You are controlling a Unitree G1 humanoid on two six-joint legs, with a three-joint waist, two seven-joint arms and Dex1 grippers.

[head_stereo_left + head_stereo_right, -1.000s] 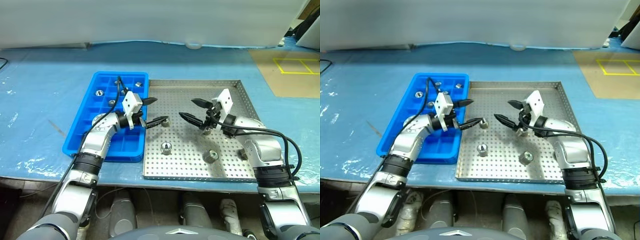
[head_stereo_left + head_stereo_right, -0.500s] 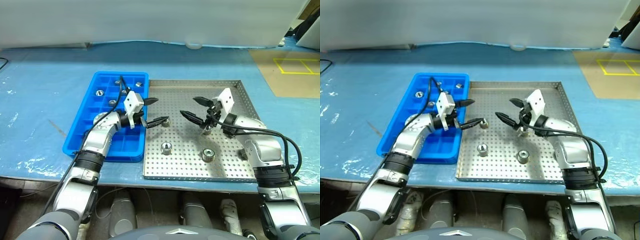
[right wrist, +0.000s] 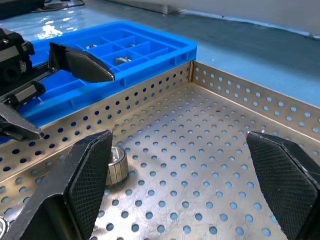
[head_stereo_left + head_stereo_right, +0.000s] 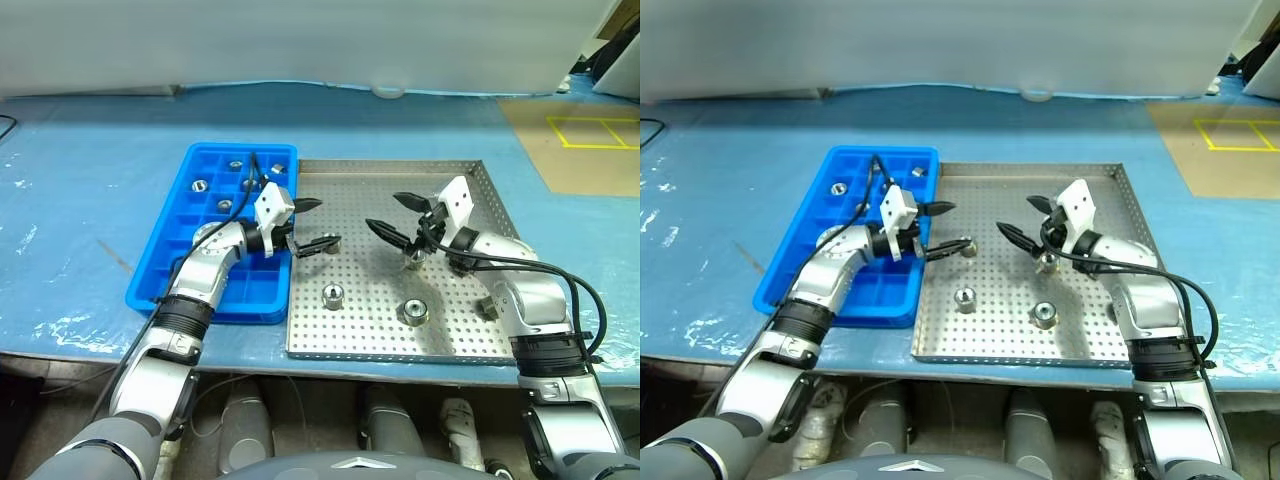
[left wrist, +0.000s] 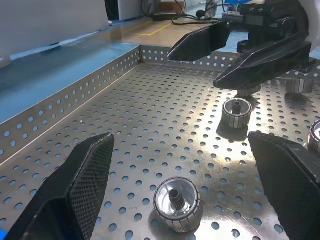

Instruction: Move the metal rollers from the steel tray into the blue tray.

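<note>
The steel tray (image 4: 450, 180) lies right of the blue tray (image 4: 165, 270). Several metal rollers lie on the steel tray's perforated floor: one (image 4: 333, 243) by the left gripper's lower finger, one (image 4: 333, 295) nearer the front, one (image 4: 412, 311) front centre, one (image 4: 412, 260) under the right gripper. More rollers (image 4: 200, 185) sit in far compartments of the blue tray. My left gripper (image 4: 318, 222) is open over the steel tray's left edge, a roller (image 5: 177, 204) lying between its fingers. My right gripper (image 4: 385, 212) faces it, open and empty, above the tray's middle.
Both trays rest on a blue plastic-covered table (image 4: 90, 150). A brown board with yellow tape (image 4: 585, 135) lies at the far right. The steel tray's raised rim (image 3: 235, 87) and the blue tray's wall (image 3: 150, 65) stand close to the grippers.
The front-centre roller has rocked and shifted a little, and both grippers have moved slightly right. Both grippers stay open and face each other as before.
</note>
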